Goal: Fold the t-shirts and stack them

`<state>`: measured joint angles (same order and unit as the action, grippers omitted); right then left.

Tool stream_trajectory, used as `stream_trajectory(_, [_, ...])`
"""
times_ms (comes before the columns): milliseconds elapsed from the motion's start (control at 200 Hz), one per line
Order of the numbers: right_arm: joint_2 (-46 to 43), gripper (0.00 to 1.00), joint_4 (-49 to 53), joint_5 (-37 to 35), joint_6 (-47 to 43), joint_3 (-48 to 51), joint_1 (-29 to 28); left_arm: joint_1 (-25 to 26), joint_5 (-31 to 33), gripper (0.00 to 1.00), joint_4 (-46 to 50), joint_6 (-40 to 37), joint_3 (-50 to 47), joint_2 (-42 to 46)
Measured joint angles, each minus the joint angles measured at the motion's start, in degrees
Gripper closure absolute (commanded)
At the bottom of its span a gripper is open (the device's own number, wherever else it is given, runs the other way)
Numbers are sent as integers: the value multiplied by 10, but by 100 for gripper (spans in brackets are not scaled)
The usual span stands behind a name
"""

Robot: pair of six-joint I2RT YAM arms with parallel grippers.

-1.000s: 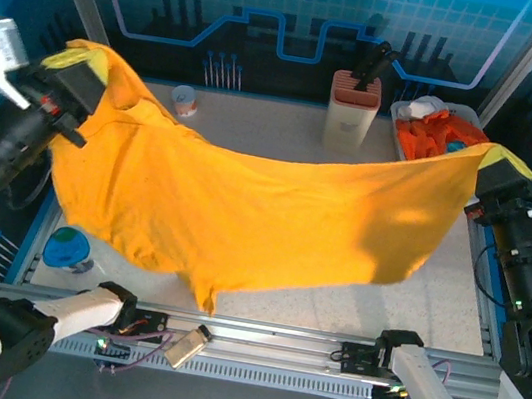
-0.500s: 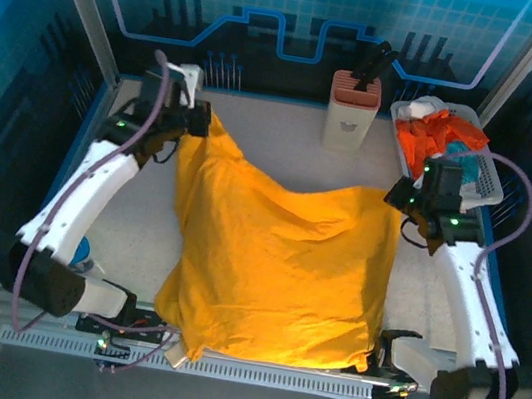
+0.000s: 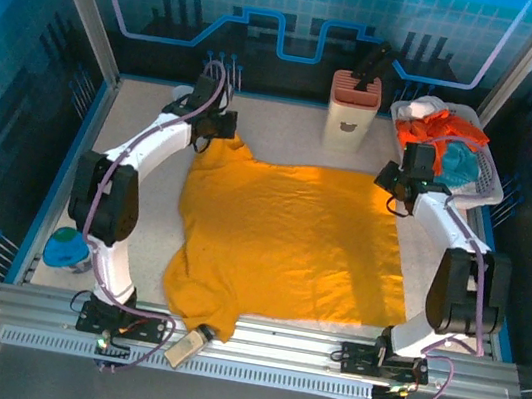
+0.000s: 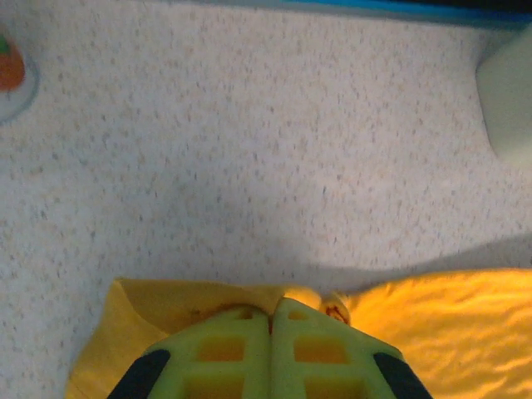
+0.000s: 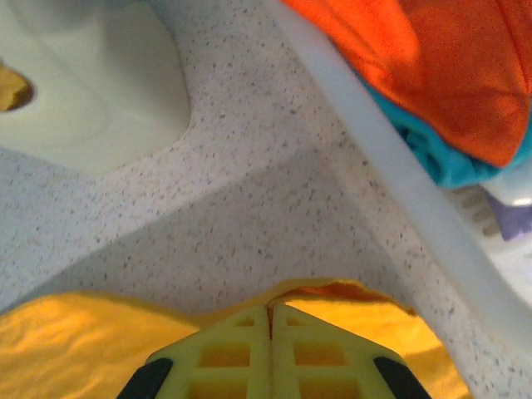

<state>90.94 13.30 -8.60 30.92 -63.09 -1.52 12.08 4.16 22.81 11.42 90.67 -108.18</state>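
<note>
Speckled tabletop now carries the yellow shirt, laid nearly flat mid-frame after hanging in the air; its lower-left hem seems bunched. Shut, the left hand and right hand pinch its far corners. Spreading looks done, folding next. Upper right, an orange shirt waits in the basket.

1. The top external view looks steeply down from above and behind the arm bases, which sit at the bottom of its frame. It takes in the whole worktop from afar.
2. The left wrist view looks forward past the left arm's fingers at bottom centre, some way above the worktop.
3. The right wrist view does likewise over the right arm's fingers.
4. All three views share the far edge of the yellow t-shirt. The right wrist and top views also share the white basket and the cream block.
</note>
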Motion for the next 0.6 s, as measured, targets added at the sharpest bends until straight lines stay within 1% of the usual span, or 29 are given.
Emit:
stream_trajectory(135, [6,100,-14,0,-1,-10,17,-3,9,100,6,0,49,-4])
stream_trajectory(330, [6,100,-18,7,-1,-11,47,-3,12,100,12,5,45,10])
stream_trajectory(460, [5,100,-12,12,-1,-11,54,-3,12,100,14,10,1,43])
stream_trajectory(600, [-1,100,7,15,-1,-4,57,-3,16,100,18,36,-67,97])
